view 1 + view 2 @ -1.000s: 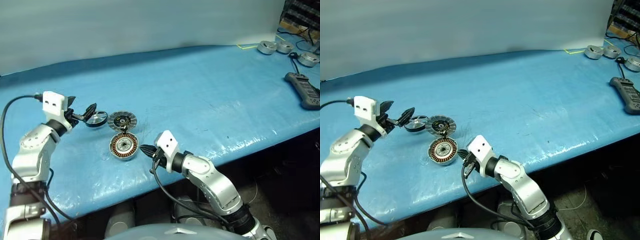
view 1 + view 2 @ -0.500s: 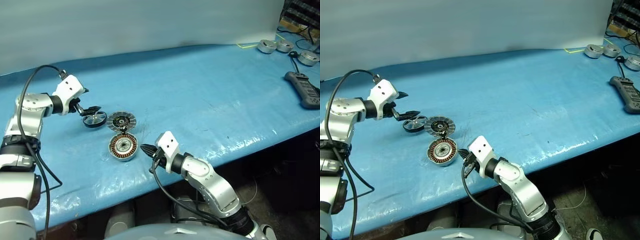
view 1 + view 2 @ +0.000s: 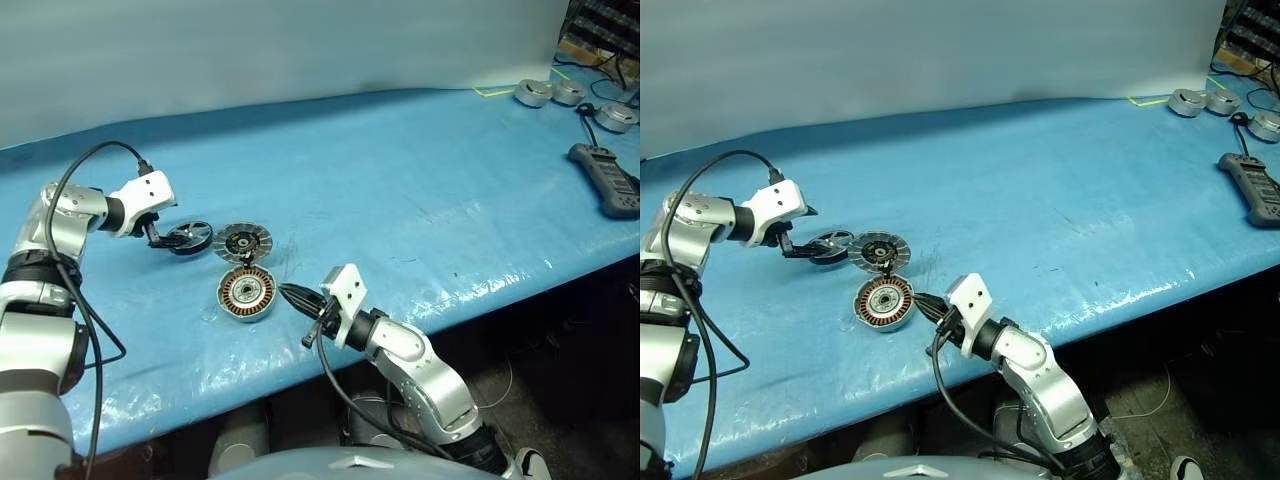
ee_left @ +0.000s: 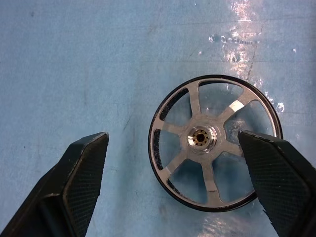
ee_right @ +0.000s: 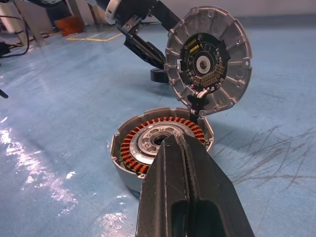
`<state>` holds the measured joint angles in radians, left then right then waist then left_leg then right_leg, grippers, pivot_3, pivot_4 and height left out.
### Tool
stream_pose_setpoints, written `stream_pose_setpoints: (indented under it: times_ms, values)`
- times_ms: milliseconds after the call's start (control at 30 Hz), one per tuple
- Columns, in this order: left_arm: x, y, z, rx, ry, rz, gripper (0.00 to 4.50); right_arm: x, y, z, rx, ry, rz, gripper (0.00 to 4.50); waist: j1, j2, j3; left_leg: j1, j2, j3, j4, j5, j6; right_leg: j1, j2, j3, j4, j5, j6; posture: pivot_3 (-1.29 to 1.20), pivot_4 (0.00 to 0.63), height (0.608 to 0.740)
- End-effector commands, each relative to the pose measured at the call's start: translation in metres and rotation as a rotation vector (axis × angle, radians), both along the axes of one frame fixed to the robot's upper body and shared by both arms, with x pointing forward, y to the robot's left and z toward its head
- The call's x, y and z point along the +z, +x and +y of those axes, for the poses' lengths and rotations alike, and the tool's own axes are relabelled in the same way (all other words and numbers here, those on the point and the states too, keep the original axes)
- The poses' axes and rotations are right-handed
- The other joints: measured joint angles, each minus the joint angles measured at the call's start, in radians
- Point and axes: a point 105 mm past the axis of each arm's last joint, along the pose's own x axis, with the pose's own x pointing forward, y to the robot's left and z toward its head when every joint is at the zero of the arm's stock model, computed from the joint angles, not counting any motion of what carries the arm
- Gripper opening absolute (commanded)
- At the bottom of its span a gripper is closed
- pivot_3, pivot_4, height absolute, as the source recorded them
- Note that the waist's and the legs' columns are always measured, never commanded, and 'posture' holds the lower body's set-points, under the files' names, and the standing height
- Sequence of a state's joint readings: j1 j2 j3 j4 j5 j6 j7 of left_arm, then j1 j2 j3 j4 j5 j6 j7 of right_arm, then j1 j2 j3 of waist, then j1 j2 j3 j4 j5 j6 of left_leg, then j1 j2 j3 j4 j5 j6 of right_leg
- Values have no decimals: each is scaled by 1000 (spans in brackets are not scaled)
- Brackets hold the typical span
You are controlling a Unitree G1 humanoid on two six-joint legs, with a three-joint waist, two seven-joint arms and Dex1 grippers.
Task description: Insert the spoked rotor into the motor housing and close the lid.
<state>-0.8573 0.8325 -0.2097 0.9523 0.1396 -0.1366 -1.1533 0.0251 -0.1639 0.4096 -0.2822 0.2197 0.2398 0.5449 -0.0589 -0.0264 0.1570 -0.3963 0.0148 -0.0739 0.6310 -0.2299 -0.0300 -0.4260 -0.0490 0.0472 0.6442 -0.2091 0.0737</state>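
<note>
The spoked rotor [image 4: 215, 143], a black ring with silver spokes, lies flat on the blue table. My left gripper [image 4: 173, 137] is open and angled down over it, with the rotor between its fingers [image 4: 84, 173] and one finger close to the rim. To the rotor's right is the motor housing [image 3: 246, 292], its copper windings showing. The lid [image 3: 245, 243] stands upright at the housing's far edge, segmented face towards me. My right gripper [image 3: 285, 292] is shut, and its tip points at the housing's near right side [image 5: 158, 143].
Three silver pucks [image 3: 535, 95] and cables sit at the far right corner. A black handheld device [image 3: 605, 180] lies nearer on the right. The table's front edge [image 3: 480, 290] runs beneath my right forearm.
My left arm has swung its elbow out, and its gripper has turned to point down over the rotor. The rotor, housing and lid have not moved. The right gripper is almost unmoved.
</note>
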Motion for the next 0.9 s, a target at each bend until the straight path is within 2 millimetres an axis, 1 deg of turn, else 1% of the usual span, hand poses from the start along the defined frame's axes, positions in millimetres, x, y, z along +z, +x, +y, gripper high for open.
stream_pose_setpoints:
  times_ms: [33, 133, 300, 467, 600, 900]
  values:
    - [13, 8, -1, -7, 16, -63, 4500, -2, 2, -10, -36, 28, -38, 25, 0, 0, 0, 0, 0, 0, 0, 0, 0, 0, 0, 0, 0, 0, 0, 0, 150, 740]
    - [15, 10, -3, -7, 7, -79, 4500, -15, 2, -15, -65, 16, -3, 25, 1, -1, 0, 0, 0, 0, 0, 0, 0, 0, 0, 0, 0, 0, 0, 0, 150, 740]
    - [14, 8, -6, -52, 29, -58, 4500, -25, 2, -19, -102, 4, 33, 25, -1, 0, 1, 0, 0, 0, 1, 0, 0, 0, 0, 0, 1, 0, 0, 0, 150, 740]
    - [11, 4, -8, -76, 40, -8, 4500, -28, 2, -20, -117, -10, 43, 25, 0, 0, 1, 0, 0, 0, 1, 0, 0, 0, 0, 0, 2, 0, 0, 0, 150, 740]
    - [3, -1, -6, -103, 85, 48, 4500, -29, 4, -19, -129, -12, 47, 25, 0, 0, 1, 0, 0, 0, 2, 0, 0, 0, 0, 0, 2, 0, 0, 0, 150, 740]
    - [-6, -4, -7, -115, 112, 89, 4500, -30, 5, -19, -141, -22, 51, 25, 0, 0, 1, 0, 0, 0, 3, 0, 0, 0, 0, 0, 2, 1, 1, 0, 150, 740]
